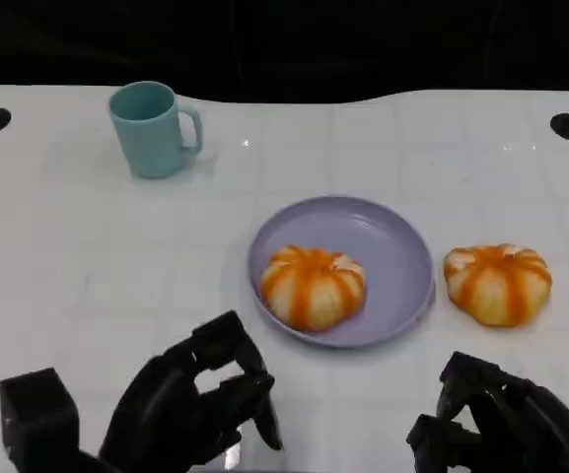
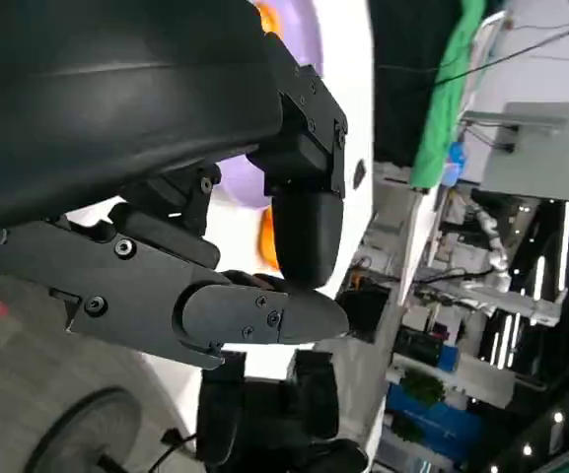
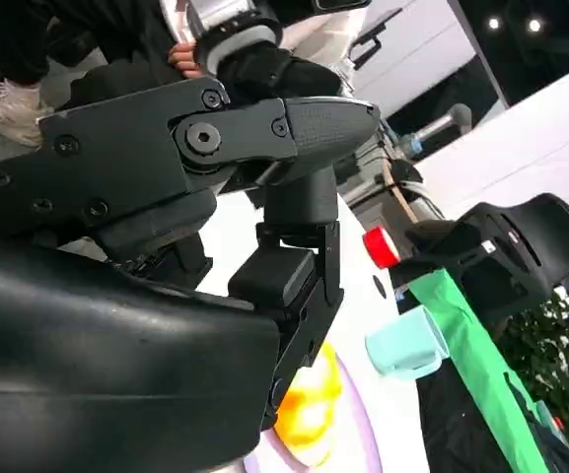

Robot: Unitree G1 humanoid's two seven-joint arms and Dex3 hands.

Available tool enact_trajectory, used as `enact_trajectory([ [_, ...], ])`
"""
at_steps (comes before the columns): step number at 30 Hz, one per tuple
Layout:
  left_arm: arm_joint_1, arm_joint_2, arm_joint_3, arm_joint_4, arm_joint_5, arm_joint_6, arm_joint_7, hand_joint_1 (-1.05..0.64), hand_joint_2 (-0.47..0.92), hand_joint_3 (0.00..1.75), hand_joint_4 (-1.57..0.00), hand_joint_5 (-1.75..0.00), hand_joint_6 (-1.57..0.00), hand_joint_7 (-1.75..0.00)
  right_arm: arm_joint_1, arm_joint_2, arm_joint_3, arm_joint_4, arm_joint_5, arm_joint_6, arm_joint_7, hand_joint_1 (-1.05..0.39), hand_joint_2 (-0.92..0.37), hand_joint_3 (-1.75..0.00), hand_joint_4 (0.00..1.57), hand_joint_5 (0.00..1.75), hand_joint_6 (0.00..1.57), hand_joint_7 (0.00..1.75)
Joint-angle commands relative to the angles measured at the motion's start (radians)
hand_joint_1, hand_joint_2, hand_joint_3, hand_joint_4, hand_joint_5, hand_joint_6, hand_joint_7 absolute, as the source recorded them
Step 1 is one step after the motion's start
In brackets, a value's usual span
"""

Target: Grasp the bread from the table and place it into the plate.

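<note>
Bread (image 1: 313, 286) is seen on plate (image 1: 388, 246), 2nd bread (image 1: 498, 283) beside plate; both hands' fingers curled, nothing held.

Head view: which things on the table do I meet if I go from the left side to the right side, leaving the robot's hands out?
Teal mug → bread on the plate → bare right part of the purple plate → second bread on the table.

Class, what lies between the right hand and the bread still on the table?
Bare white table between the right hand and the bread, in the head view.
</note>
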Motion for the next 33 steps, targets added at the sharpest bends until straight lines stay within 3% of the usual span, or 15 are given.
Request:
enact_trajectory([
  [1,0.035,-0.005,0.027,-0.034,-0.044,0.051,-0.023,-0.55,0.92,0.38,-0.8,-1.75,-0.55,-1.75,0.0,-0.008,0.0,0.008,-0.007,-0.015,0.0,-0.73,-0.92,-0.24,0.87,1.6,0.77,1.32],
  [16,0.053,-0.025,0.055,-0.029,-0.081,0.106,-0.081,-0.59,0.92,0.36,-0.85,-1.75,-0.58,-1.75,0.011,-0.011,-0.001,-0.006,-0.003,-0.001,-0.021,-0.74,-0.92,-0.21,0.88,1.6,0.79,1.31],
  [33,0.062,-0.031,0.074,-0.021,-0.081,0.131,-0.102,-0.6,0.92,0.32,-0.87,-1.75,-0.6,-1.75,-0.001,-0.012,-0.014,0.021,-0.006,-0.014,-0.023,-0.76,-0.92,-0.21,0.89,1.64,0.79,1.44],
])
